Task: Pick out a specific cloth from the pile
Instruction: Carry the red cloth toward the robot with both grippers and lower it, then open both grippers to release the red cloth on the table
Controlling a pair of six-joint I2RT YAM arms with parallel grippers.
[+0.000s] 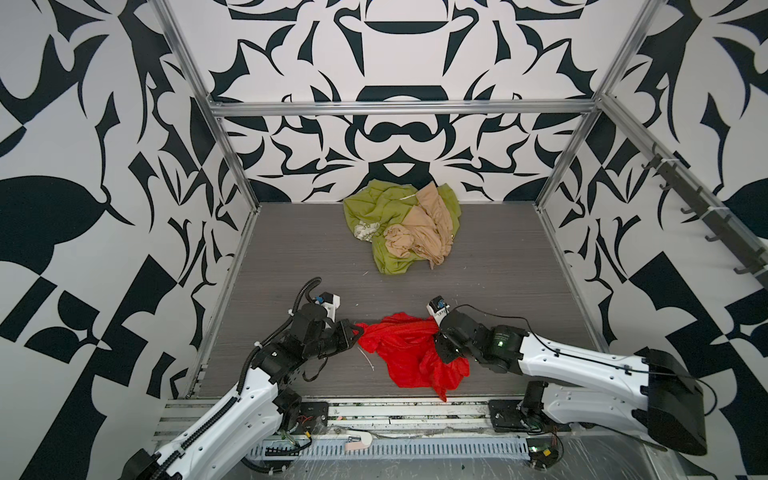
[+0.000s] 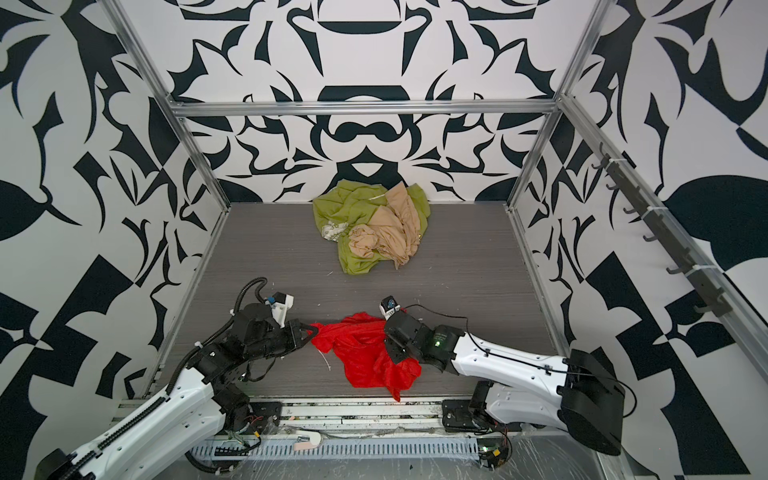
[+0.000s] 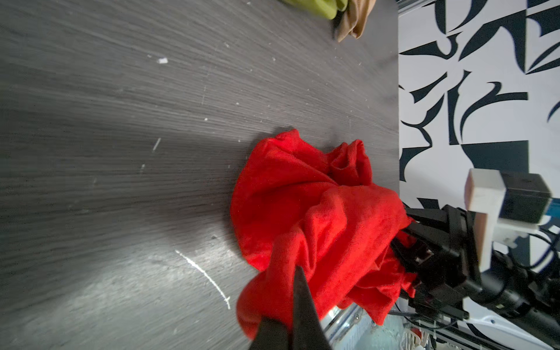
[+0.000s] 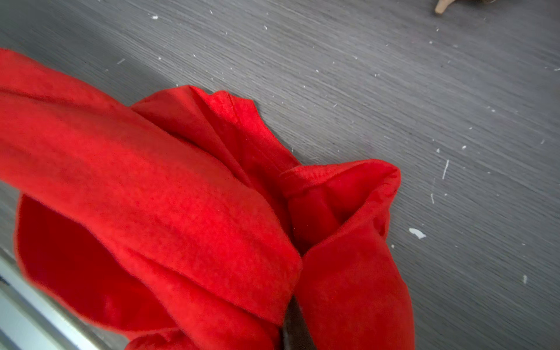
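Red cloth: the red cloth [image 1: 409,353] lies crumpled on the near part of the grey table [image 1: 291,257], between the two arms, its lower edge reaching the metal rail at the front; in both top views it sits well apart from the pile.
Pile: the pile [image 1: 401,226] rests at the far end of the table against the patterned back wall; it shows a green cloth [image 1: 374,208], a tan cloth [image 1: 428,226] draped over it, and a small white patterned patch [image 1: 365,230] on its left side.
Left gripper: the left gripper [image 1: 358,330] is closed on the left corner of the red cloth; in the left wrist view its dark fingers [image 3: 300,300] pinch a bunched fold of the fabric [image 3: 312,218].
Right gripper: the right gripper [image 1: 436,332] is closed on the right upper edge of the red cloth; in the right wrist view the fabric [image 4: 169,206] drapes over and hides most of the fingers, with only a dark tip showing.
Cloth shape: the fabric hangs in folds between the two grips and pools on the table below them.
Table: grey wood grain, with scattered white specks and a thin white thread [image 1: 368,361] just left of the red cloth.
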